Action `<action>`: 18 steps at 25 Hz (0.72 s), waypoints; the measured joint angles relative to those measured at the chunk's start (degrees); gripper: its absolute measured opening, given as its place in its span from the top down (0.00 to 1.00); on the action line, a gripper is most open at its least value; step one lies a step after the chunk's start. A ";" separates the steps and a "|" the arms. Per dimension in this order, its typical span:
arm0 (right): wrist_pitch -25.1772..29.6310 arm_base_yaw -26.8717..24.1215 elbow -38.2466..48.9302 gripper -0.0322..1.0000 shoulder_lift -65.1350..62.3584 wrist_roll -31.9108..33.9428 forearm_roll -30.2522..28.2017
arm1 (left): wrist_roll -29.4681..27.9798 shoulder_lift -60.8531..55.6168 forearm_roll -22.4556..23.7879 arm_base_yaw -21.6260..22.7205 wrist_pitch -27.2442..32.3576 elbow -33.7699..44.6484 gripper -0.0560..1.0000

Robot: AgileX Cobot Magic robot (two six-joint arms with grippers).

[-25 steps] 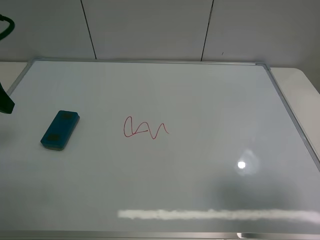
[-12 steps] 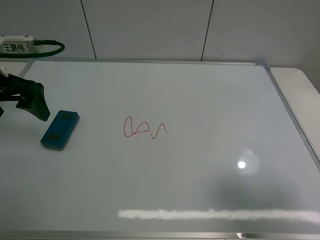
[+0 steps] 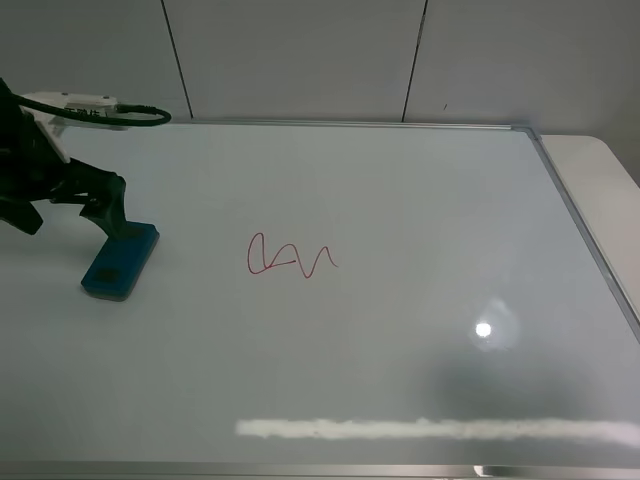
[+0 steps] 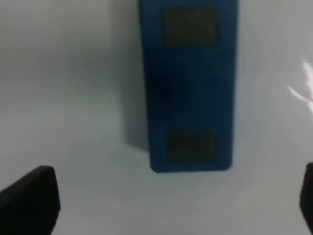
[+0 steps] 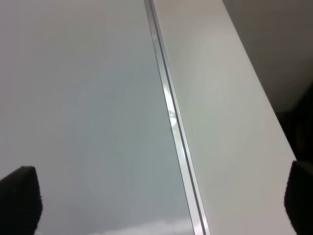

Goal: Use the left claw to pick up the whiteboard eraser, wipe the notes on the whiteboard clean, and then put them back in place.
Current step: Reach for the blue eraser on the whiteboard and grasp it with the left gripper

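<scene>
The teal-blue whiteboard eraser point(image 3: 120, 261) lies flat on the left part of the whiteboard point(image 3: 420, 200). My left claw point(image 3: 70, 222) is open, just behind the eraser's far end, with one finger point(image 3: 108, 208) over its far corner. In the left wrist view the eraser point(image 4: 190, 83) lies ahead of the open left claw point(image 4: 168, 205), not between the fingertips point(image 4: 30, 200). The red notes point(image 3: 290, 257) are near the board's middle, to the right of the eraser. My right gripper point(image 5: 161, 200) is open and empty; it does not show in the exterior view.
The whiteboard's silver frame point(image 5: 171, 112) runs along its right side, with the white table point(image 5: 220, 98) beyond it. A white smear point(image 3: 430, 429) shows near the board's front edge. A white wall point(image 3: 300, 50) stands behind.
My left arm has come in from the left edge and moved right to the eraser's far end. The eraser and the notes have not moved.
</scene>
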 joint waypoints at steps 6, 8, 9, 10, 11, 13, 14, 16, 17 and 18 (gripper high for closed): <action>0.00 0.00 0.00 0.01 0.00 0.00 0.00 | -1.88 2.76 1.26 -0.71 -3.18 0.00 0.01; 0.00 0.00 0.00 0.01 0.00 0.00 0.00 | -3.03 3.51 1.79 -1.24 -4.62 0.00 0.01; 0.00 0.00 0.00 0.01 0.00 0.00 0.00 | -3.38 4.01 1.86 -1.57 -5.21 0.00 0.01; 0.00 0.00 0.00 0.01 0.00 0.00 0.00 | -3.55 4.48 1.92 -1.79 -5.68 0.00 0.01; 0.00 0.00 0.00 0.01 0.00 0.00 0.00 | -3.69 4.87 1.92 -2.22 -6.03 0.00 0.01; 0.00 0.00 0.00 0.01 0.00 0.00 0.00 | -3.76 5.57 1.92 -2.98 -6.80 0.00 0.01; 0.00 0.00 0.00 0.01 0.00 0.00 0.00 | -3.81 5.95 1.92 -3.31 -7.11 0.00 0.01; 0.00 0.00 0.00 0.01 0.00 0.00 0.00 | -3.86 6.67 1.92 -3.92 -7.73 0.00 0.01; 0.00 0.00 0.00 0.01 0.00 0.00 0.00 | -3.87 7.16 1.92 -3.98 -8.11 0.00 0.01; 0.00 0.00 0.00 0.01 0.00 0.00 0.00 | -3.92 7.67 1.87 -4.04 -8.35 -0.01 0.01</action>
